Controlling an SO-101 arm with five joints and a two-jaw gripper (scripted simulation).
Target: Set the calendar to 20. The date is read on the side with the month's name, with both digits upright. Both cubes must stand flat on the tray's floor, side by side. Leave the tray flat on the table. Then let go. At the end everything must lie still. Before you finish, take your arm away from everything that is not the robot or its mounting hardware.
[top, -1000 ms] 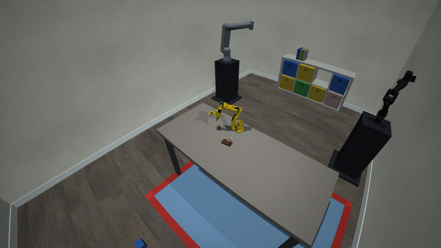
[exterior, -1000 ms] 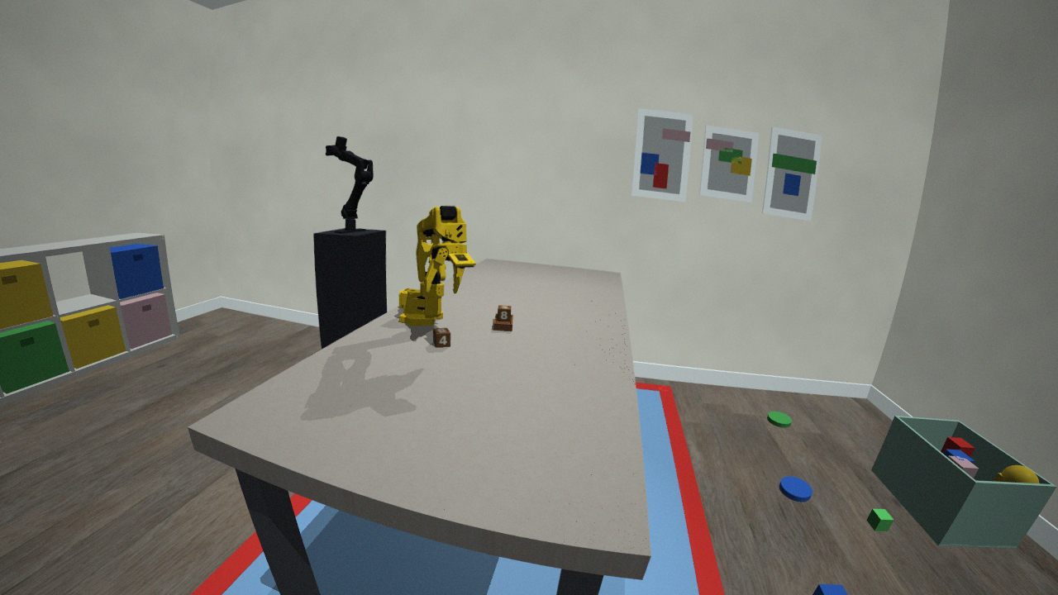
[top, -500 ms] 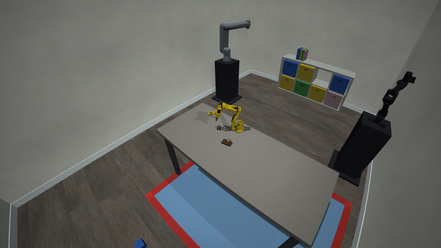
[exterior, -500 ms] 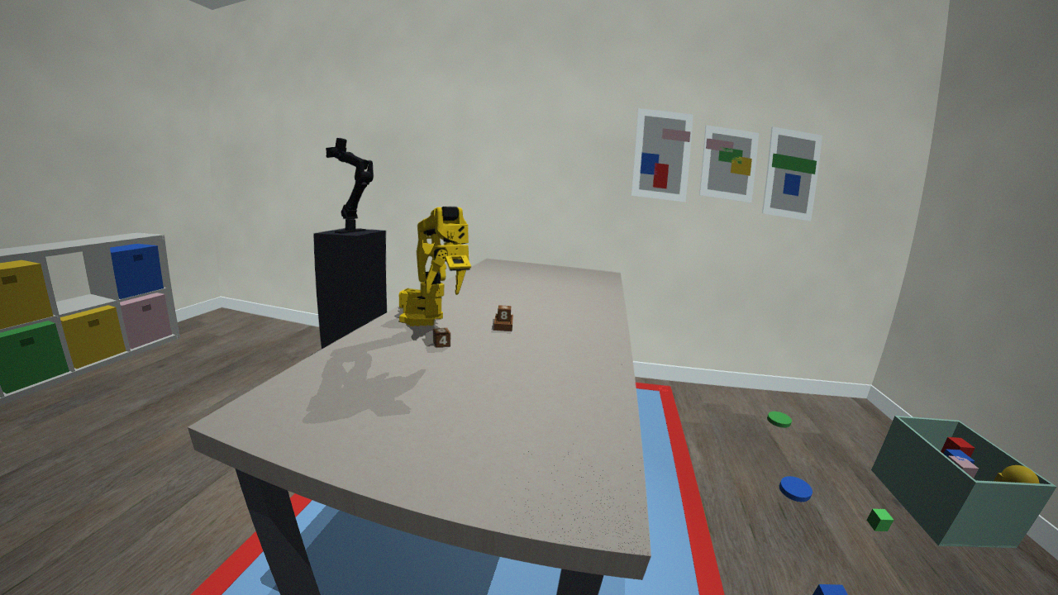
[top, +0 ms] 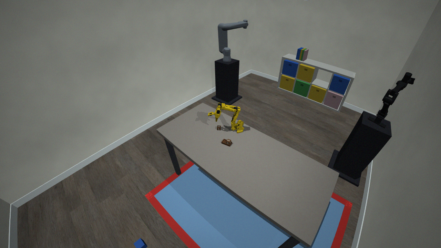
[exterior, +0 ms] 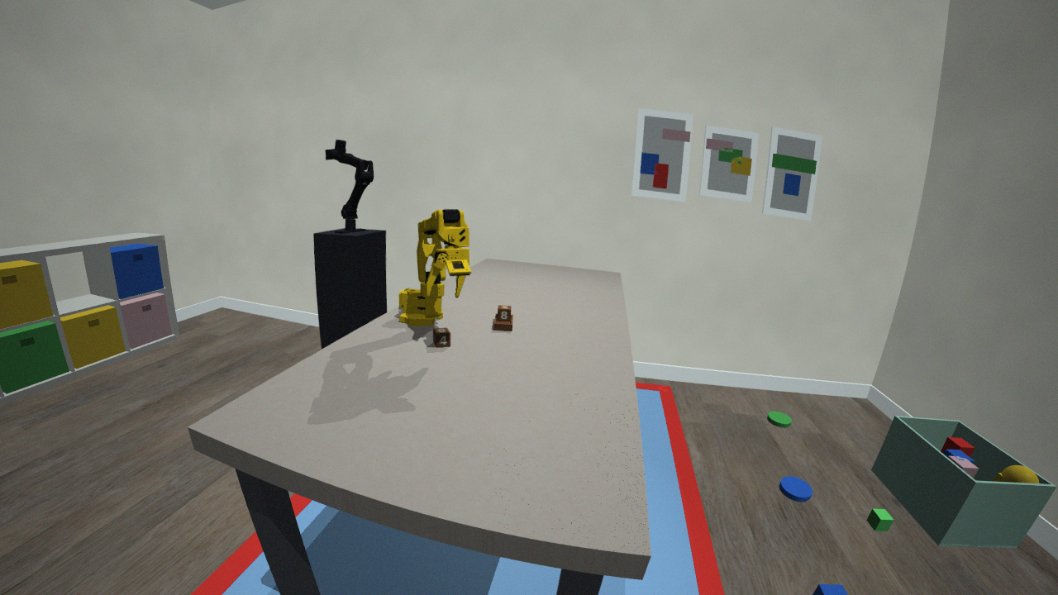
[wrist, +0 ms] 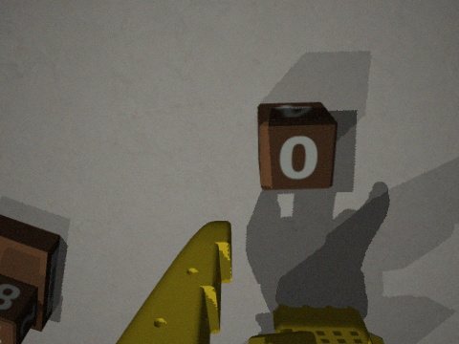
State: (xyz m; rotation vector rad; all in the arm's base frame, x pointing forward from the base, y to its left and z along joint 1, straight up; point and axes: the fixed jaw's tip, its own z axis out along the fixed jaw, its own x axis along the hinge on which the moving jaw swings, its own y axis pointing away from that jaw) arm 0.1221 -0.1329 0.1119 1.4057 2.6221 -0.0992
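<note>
A loose brown cube (wrist: pixel 297 147) stands on the table top, apart from the tray. It shows a 0 to the wrist camera and a 4 in the exterior view (exterior: pixel 441 338), and it also shows in the top view (top: pixel 218 127). The small brown tray (exterior: pixel 503 322) lies flat further along the table and holds the other cube, whose near face reads 8. The tray also shows in the top view (top: pixel 227 142) and at the left edge of the wrist view (wrist: pixel 22 287). My gripper (wrist: pixel 268 274) hangs in the air above and short of the loose cube, partly open and empty. It also shows in the exterior view (exterior: pixel 458 281).
My yellow arm's base (top: pixel 238 126) stands on the table close behind the loose cube. The table's far edge runs just behind the base. A black pedestal with a grey arm (top: pixel 226 80) stands on the floor beyond the table.
</note>
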